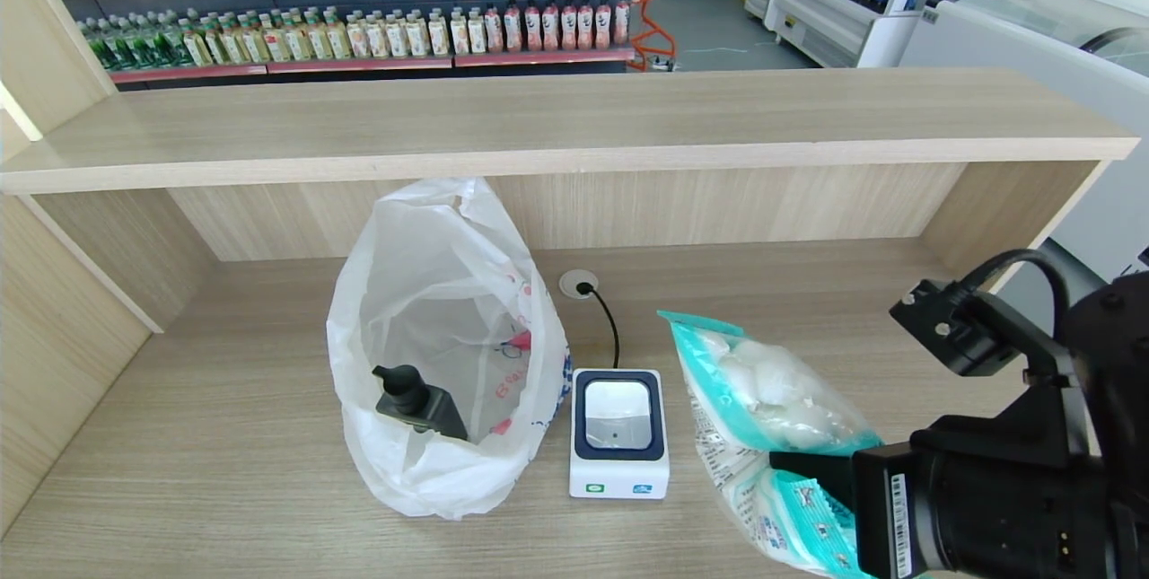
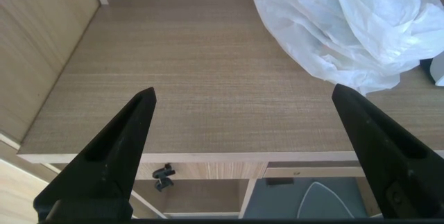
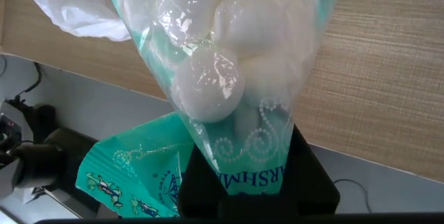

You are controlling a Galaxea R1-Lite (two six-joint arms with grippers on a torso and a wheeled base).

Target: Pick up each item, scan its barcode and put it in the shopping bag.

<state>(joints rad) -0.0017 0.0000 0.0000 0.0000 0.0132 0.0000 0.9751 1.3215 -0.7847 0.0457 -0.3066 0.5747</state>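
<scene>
Clearly the coming move turns on how the teal packet (image 1: pixel 763 390) sits against the scanner (image 1: pixel 618 431). The scanner stands just beside it on the robot's left, with its glass window facing up. The right hand (image 1: pixel 808 471) is clamped on the packet's near end, and in the right wrist view the hand (image 3: pixel 257 179) pinches the printed lower part of the packet (image 3: pixel 229 64) with the white puffy sweets bulging beyond it. The packet's long axis runs away from the robot, from the hand toward the back of the tabletop (image 1: pixel 224 435), leaning a little to the left. I cannot tell whether its far end touches the wood. A pale printed panel faces the scanner side, but the print is too small to show whether the barcode is there.

My reading is that the scan is the step in hand: the packet needs to go left and turn that panel down over the window. The shopping bag (image 1: pixel 431 292) lies past the scanner, farther left, mouth open, with a black pump bottle (image 1: pixel 417 401) already inside.

The left hand (image 2: pixel 244 92) hangs wide and empty over the near edge of the tabletop, with the shopping bag (image 2: pixel 347 23) ahead of it. So the left arm is nearer the shopping bag, and the right arm is nearer the scanner
</scene>
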